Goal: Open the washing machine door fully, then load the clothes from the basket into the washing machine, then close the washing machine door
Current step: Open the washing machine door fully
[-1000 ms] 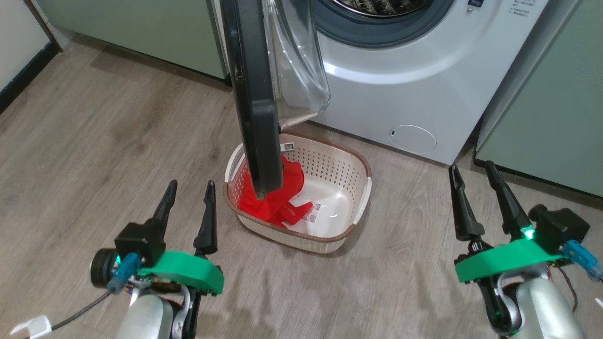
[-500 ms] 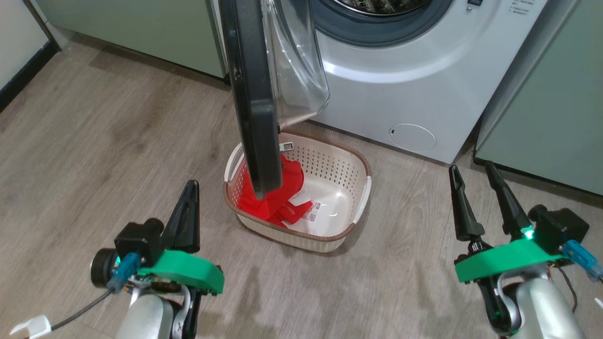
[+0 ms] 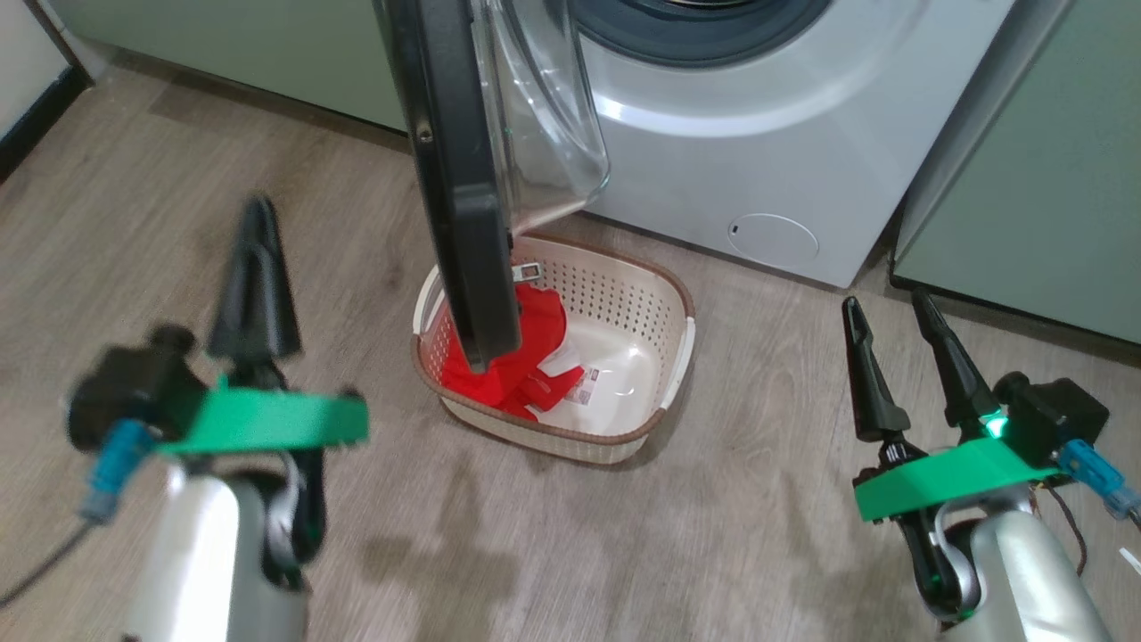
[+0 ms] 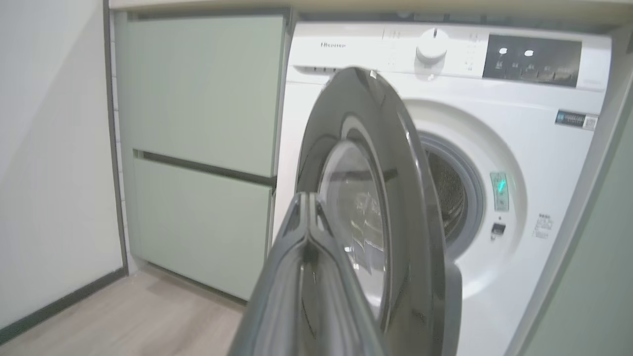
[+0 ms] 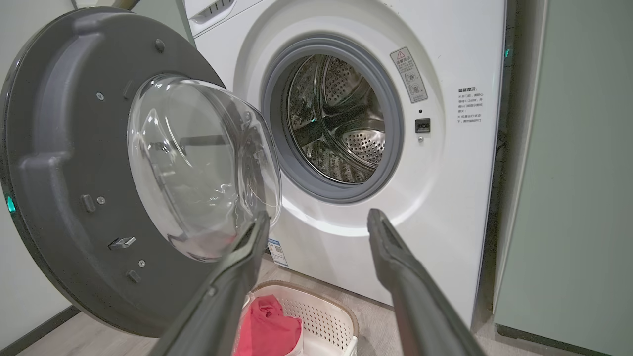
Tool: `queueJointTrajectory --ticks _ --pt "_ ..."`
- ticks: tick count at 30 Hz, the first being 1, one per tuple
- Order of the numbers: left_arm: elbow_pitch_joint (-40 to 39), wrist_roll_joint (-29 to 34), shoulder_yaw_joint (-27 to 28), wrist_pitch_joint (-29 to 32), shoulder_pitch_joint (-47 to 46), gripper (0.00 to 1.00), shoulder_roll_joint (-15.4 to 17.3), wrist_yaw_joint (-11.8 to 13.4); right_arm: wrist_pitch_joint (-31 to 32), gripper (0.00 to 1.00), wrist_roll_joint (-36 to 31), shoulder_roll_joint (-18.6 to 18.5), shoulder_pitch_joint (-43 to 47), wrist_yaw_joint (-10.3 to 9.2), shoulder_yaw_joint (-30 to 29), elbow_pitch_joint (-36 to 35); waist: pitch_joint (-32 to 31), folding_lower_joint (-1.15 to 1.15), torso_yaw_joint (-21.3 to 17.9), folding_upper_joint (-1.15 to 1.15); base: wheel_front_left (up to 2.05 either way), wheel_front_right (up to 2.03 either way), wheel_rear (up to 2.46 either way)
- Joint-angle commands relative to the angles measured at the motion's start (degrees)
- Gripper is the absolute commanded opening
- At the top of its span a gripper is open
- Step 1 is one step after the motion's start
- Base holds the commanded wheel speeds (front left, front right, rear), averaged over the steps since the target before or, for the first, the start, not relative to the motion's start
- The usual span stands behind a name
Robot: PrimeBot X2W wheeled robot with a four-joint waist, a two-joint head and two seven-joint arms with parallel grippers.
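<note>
Two sets: left jaws pressed together, empty; right jaws spread wide, empty. Door point(image 3: 459, 187) stood part-open ahead of left jaws. Step, likely: opening it fully; next needed a sideways push.

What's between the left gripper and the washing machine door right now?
Nothing. In the head view the stretch between the left gripper and the washing machine door is bare wood floor; in the left wrist view, no object stands between them either.
</note>
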Motion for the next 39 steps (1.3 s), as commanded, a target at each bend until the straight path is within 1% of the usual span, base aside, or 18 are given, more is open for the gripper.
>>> queueJointTrajectory --ticks 1,4,8,10,14,21,26,27,32,39 --pt "-3.19 -0.14 2.49 -0.55 -4.18 0.0 0.64 0.15 -0.37 1.0 -0.58 0.33 -2.4 0.0 1.53 -1.99 0.32 0.0 -0.3 0.0 0.0 0.0 0.0" --pt "-6.61 -0.04 3.71 -0.55 -8.0 0.0 0.64 0.01 -0.37 1.0 -0.58 0.15 -2.88 0.0 1.76 -1.95 0.89 0.0 -0.87 0.0 0.0 0.0 0.0" --pt "-9.42 0.63 3.68 -0.55 -12.73 0.0 0.64 -0.69 -0.37 1.0 -0.73 0.08 -3.52 0.0 2.21 -1.69 1.53 0.0 -1.84 0.0 0.0 0.0 0.0" --pt "-9.99 1.04 2.23 -0.55 -15.22 0.0 0.64 -1.69 -0.37 1.0 -0.73 0.09 -3.84 0.0 2.41 -1.53 1.82 0.0 -2.53 0.0 0.0 0.0 0.0" --pt "-7.9 1.2 -0.59 -0.55 -16.85 0.0 0.64 -3.56 -0.37 1.0 -0.64 0.15 -3.72 0.0 2.51 -1.42 2.2 0.0 -3.53 0.0 0.0 0.0 0.0" --pt "-0.4 -0.56 -8.01 -0.55 -15.46 0.0 0.64 -5.27 -0.37 1.0 -0.65 0.24 -4.17 0.0 3.17 -1.23 2.98 0.0 -5.26 0.0 0.0 0.0 0.0" --pt "8.38 -2.42 -13.02 -0.55 -13.86 0.0 0.64 -5.9 -0.37 1.0 -0.68 0.27 -4.45 0.0 3.38 -1.09 3.45 0.0 -6.13 0.0 0.0 0.0 0.0" --pt "8.38 -2.42 -13.02 -0.55 -13.86 0.0 0.64 -5.9 -0.37 1.0 -0.68 0.27 -4.45 0.0 3.38 -1.09 3.45 0.0 -6.13 0.0 0.0 0.0 0.0" --pt "15.85 -3.26 -14.93 -0.55 -14.22 0.0 0.64 -5.42 -0.37 1.0 -0.74 0.29 -4.54 0.0 3.43 -1.04 4.01 0.0 -6.6 0.0 0.0 0.0 0.0" --pt "19.41 -3.72 -13.43 -0.55 -15.77 0.0 0.64 -4.81 -0.37 1.0 -0.96 0.32 -5.03 0.0 3.35 -1.0 5.1 0.0 -6.54 0.0 0.0 0.0 0.0"
